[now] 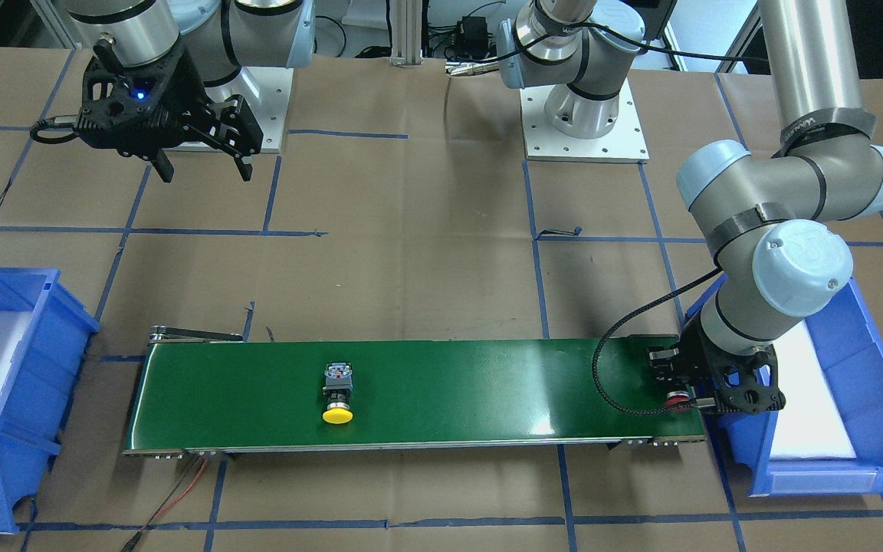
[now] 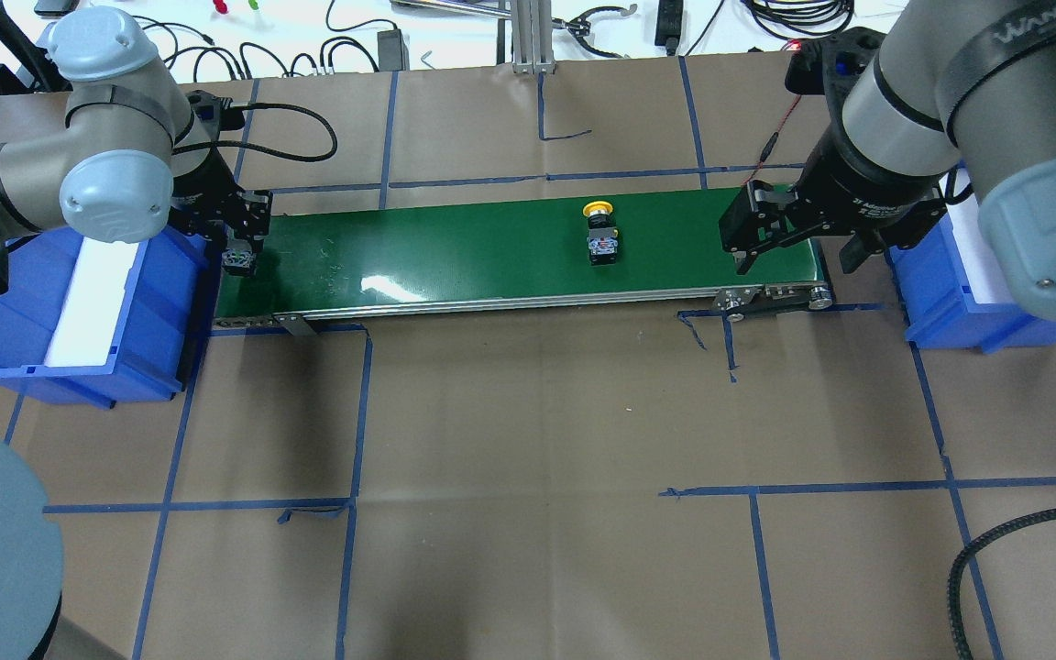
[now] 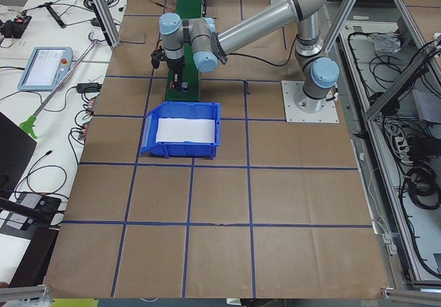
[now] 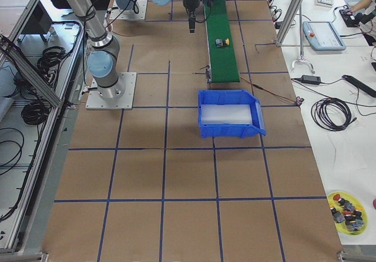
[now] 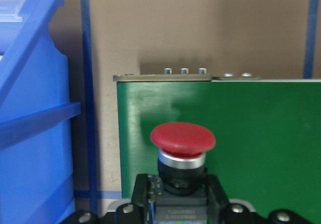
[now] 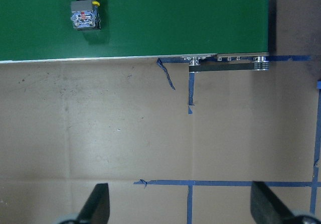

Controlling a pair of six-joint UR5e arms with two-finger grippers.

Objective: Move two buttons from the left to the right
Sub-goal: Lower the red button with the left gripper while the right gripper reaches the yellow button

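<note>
— What have the left fingers (image 5: pixel 141 200) got?

— They are closed on the black body of the red button (image 5: pixel 183 136), 1 on each side, low centre in the left wrist view; the cap points ahead over the green belt (image 5: pixel 251 148); whether the body touches the belt I cannot tell.

— And the left gripper (image 2: pixel 240 258) itself?

— At the belt's left end in the overhead view, just beside the blue bin (image 2: pixel 42 362) at centre left.

— The other fingers (image 6: pixel 98 204)?

— Spread wide at the bottom corners of the right wrist view, with nothing between them; the right gripper (image 2: pixel 794 261) hangs above the brown paper near the belt's right end in the overhead view, beside the second blue bin (image 2: pixel 936 316).

— Where is the yellow button (image 2: pixel 600 235)?

— Lying on its side on the belt, right of centre in the overhead view, cap toward the top of the frame; well apart from both grippers.

— So how far along is it?

— Around midway at best, I'd judge; neither of the 2 buttons shows in the second blue bin, where only a white liner is visible; 1 is on the belt and 1 is at the belt's left end in the left grip. As I read it, what is left is to release the red one onto the belt; then the right gripper has to lift each off near its end and drop it in that bin.
</note>
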